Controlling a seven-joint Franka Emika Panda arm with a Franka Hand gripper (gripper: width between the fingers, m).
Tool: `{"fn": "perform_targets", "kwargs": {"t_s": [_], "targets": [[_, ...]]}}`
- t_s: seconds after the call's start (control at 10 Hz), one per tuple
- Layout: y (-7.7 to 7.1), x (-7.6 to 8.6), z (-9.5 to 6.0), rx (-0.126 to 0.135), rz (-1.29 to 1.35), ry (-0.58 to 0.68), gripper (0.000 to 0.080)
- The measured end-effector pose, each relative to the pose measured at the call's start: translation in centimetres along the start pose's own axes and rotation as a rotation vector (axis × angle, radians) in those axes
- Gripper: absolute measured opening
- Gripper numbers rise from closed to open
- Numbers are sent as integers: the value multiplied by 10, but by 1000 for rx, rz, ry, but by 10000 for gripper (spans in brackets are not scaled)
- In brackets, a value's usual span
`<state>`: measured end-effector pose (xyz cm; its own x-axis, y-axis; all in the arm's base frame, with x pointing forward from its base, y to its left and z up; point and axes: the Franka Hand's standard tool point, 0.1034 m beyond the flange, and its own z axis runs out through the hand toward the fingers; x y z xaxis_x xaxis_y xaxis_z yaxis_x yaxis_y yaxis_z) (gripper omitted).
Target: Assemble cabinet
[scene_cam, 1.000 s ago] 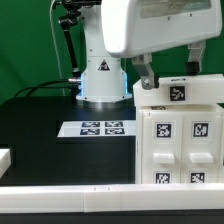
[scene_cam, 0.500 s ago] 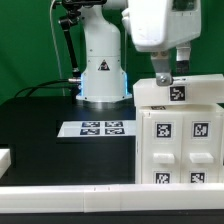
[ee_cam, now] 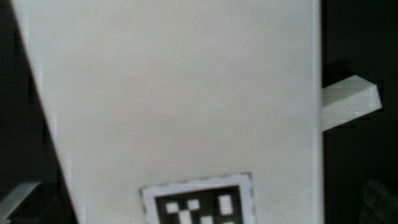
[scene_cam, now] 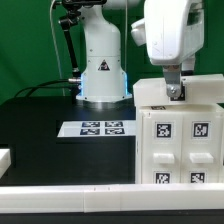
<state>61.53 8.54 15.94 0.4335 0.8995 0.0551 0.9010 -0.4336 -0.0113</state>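
The cabinet (scene_cam: 180, 135), a large white box with recessed tagged panels on its front, stands at the exterior view's right. My gripper (scene_cam: 175, 91) hangs right over the cabinet's top face, and its fingers reach down to the spot where the top tag sits. The wrist view is filled by a white face of the cabinet (ee_cam: 178, 100) with one black-and-white tag (ee_cam: 196, 205) close under the jaws. No finger closes over it, and the jaws stand apart and hold nothing.
The marker board (scene_cam: 95, 128) lies flat on the black table at mid-table. The white robot base (scene_cam: 102, 70) stands behind it. A small white block (scene_cam: 4, 157) lies at the exterior view's left edge. A white rail (scene_cam: 70, 195) runs along the front.
The arm has moved to the exterior view's right and lower. The gripper now sits over the cabinet's top tag and covers it.
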Motion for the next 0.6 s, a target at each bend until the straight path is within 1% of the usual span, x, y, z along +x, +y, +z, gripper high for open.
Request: {"fn": "perform_targets", "kwargs": {"t_s": [0.1,0.2,0.3,0.4,0.5,0.6], "targets": [[1,0,0,0,14,0,774],[2,-1,0,-1,18,0,774],[2,-1,0,-1,19,0,590],[2,-2,0,-1,20,0,590],[2,-2,0,-1,38,0,557],[2,-2,0,-1,55,0,557]]}}
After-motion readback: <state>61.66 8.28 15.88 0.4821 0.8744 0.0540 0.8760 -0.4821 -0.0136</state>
